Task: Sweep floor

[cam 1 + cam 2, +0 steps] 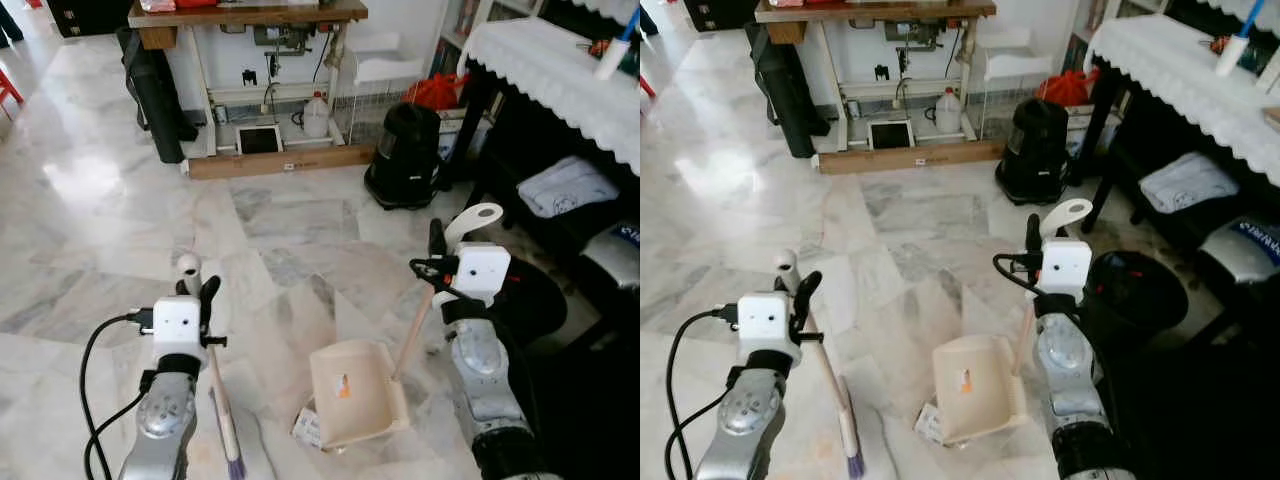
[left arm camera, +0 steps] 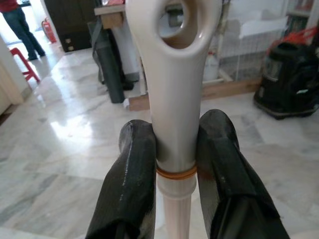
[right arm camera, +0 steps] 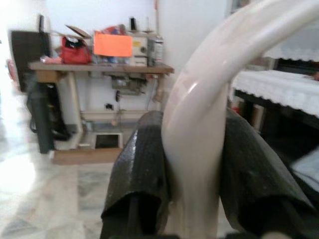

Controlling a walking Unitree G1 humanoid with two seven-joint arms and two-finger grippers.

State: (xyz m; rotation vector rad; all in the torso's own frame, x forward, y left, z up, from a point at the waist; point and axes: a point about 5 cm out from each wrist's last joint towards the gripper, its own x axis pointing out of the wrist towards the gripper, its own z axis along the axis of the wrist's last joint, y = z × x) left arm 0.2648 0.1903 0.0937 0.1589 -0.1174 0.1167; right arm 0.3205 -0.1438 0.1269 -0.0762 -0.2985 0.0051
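- On the marble floor (image 1: pixel 120 200) just ahead of the robot, a cream dustpan (image 1: pixel 355 392) sits with its open mouth turned toward the robot's left, ready to take whatever is pushed across.
- Left hand (image 1: pixel 203 300) is clamped on the cream broom handle (image 2: pixel 174 99) just below its hanging loop; the wrist view shows both fingers (image 2: pixel 130 184) pressed against the shaft. The broom (image 1: pixel 222 410) slants down to purple bristles near the lower edge of the head view, so it appears held high for a long sweeping stroke.
- Right hand (image 1: pixel 436 262) is closed around the top of the dustpan handle (image 1: pixel 412 335), fingers (image 3: pixel 144 174) on either side of its curved cream grip, which keeps the pan steady and tilted onto the floor.
- A scrap of paper or packaging (image 1: pixel 307 428) lies touching the dustpan's near edge, probably the debris to collect.
- Beyond stand a black vacuum-like canister (image 1: pixel 405 155), a sewing worktop (image 1: pixel 250 15) and a lace-covered table (image 1: pixel 560 70), all well apart from the sweeping spot.
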